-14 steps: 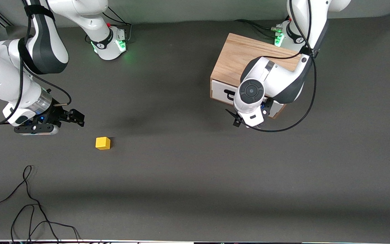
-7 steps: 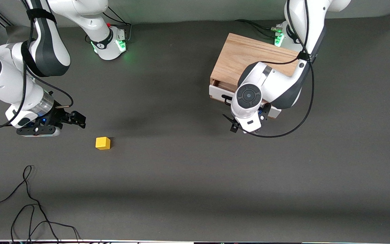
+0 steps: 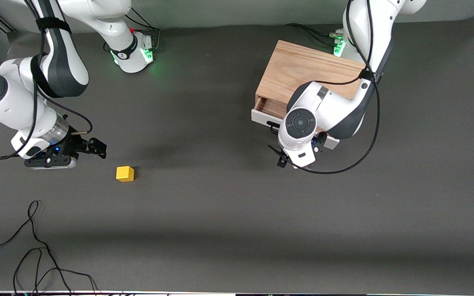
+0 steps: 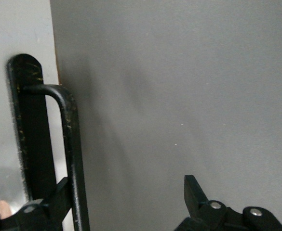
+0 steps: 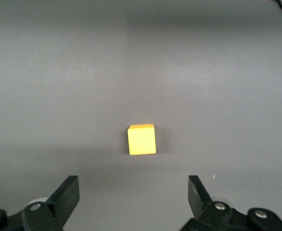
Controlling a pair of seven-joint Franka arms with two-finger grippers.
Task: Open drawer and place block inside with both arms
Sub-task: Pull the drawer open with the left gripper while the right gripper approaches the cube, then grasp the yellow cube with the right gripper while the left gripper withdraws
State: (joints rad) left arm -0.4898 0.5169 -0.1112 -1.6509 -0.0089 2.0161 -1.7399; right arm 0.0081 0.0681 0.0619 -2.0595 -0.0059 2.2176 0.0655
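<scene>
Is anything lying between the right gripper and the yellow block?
No. In the right wrist view only bare grey table separates the open right gripper from the block; the front view agrees.

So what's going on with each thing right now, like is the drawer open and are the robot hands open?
drawer: partly pulled out of the cabinet.
handle: hooked by one finger of the left end effector, which is open.
block: resting on the table, not held.
right end effector: open, hovering near the block.
</scene>
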